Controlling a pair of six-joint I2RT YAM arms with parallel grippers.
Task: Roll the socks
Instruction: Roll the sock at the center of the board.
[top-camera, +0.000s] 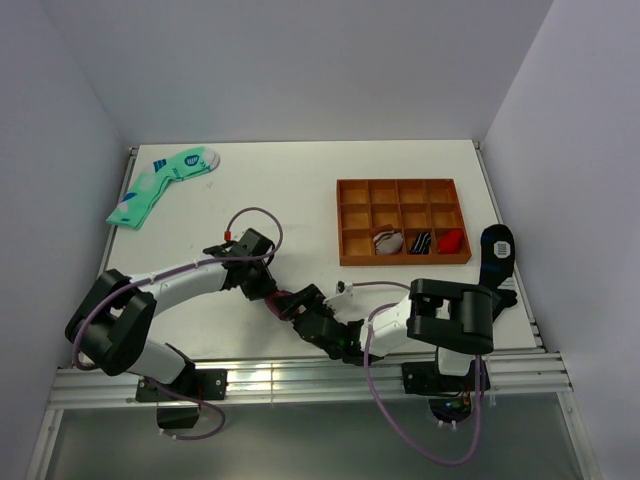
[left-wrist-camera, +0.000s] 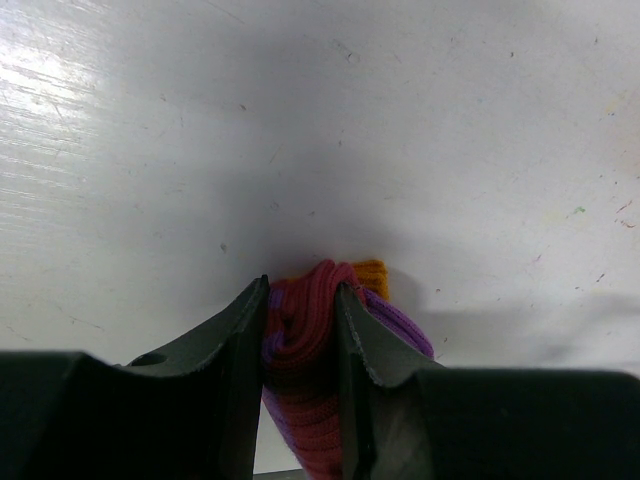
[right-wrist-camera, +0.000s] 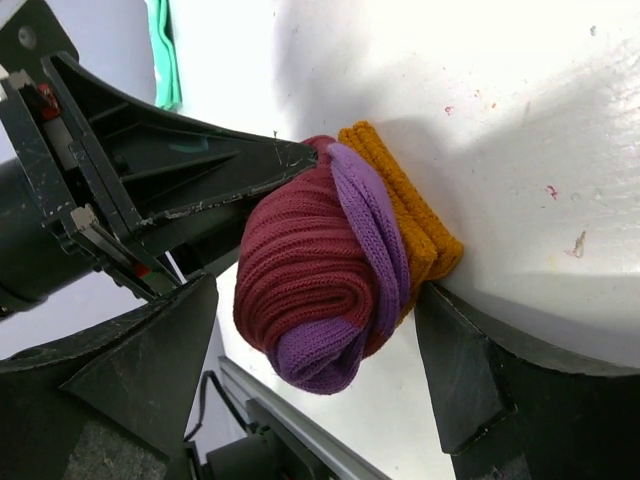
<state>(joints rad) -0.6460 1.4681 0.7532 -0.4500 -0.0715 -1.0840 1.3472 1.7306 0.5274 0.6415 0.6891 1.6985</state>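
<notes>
The maroon-red socks (right-wrist-camera: 310, 270) are wound into a tight roll with a purple band and the orange-mustard cuff (right-wrist-camera: 410, 215) at its outer end. The roll lies on the white table near the front edge. My left gripper (left-wrist-camera: 300, 285) is shut on the roll (left-wrist-camera: 305, 325), one finger on each side. It also shows in the right wrist view (right-wrist-camera: 170, 170). My right gripper (right-wrist-camera: 315, 300) is open and straddles the roll, its fingers (right-wrist-camera: 465, 375) wide apart. In the top view both grippers (top-camera: 283, 300) (top-camera: 312, 310) meet and hide most of the socks.
Mint-green socks (top-camera: 160, 185) lie at the far left. An orange compartment tray (top-camera: 345, 222) at the right holds three rolled pairs in its front row. A black sock with a white patch (top-camera: 497, 248) lies at the table's right edge.
</notes>
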